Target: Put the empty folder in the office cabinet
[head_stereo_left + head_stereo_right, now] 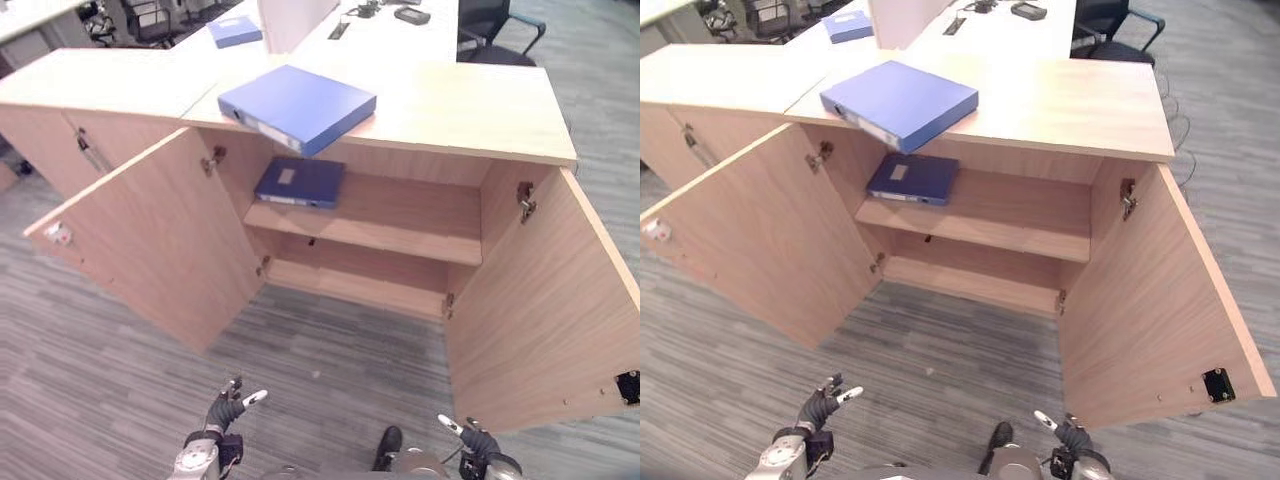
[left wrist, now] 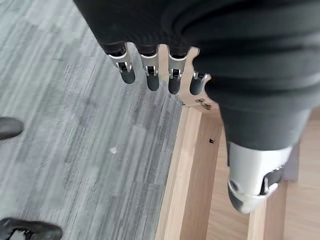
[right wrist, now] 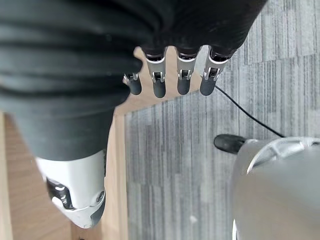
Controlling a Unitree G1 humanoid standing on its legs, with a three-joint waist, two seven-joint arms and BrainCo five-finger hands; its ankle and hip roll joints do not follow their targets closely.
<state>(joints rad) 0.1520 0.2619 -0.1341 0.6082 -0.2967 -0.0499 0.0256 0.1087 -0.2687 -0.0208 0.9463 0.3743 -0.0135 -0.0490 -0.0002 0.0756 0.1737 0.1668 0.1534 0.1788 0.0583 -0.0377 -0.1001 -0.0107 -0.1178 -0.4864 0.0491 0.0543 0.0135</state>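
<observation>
Two hands hang low at the near edge of the scene, both empty: the left hand (image 1: 228, 410) with fingers relaxed and spread over the grey carpet (image 1: 330, 360), the right hand (image 1: 478, 440) likewise loose and holding nothing. Each wrist view confirms it, the fingers hanging straight with only floor and cabinet wood past them.

Outward and ahead stands the office cabinet (image 1: 500, 130), both doors swung wide, the left door (image 1: 150, 235) and the right door (image 1: 545, 300) flanking the open shelves. On the upper shelf (image 1: 400, 215) a dark blue folder (image 1: 300, 182) lies flat toward the left side.

The task's blue folder (image 1: 297, 106) rests flat on the cabinet's top, its near corner jutting slightly over the front edge, directly above the shelved one. Its long axis runs diagonally, from far-left to near-right. It lies well ahead of and above both hands, left of the cabinet's centre, so the left hand looks the nearer one for a first reach, though both are well apart from it.
</observation>
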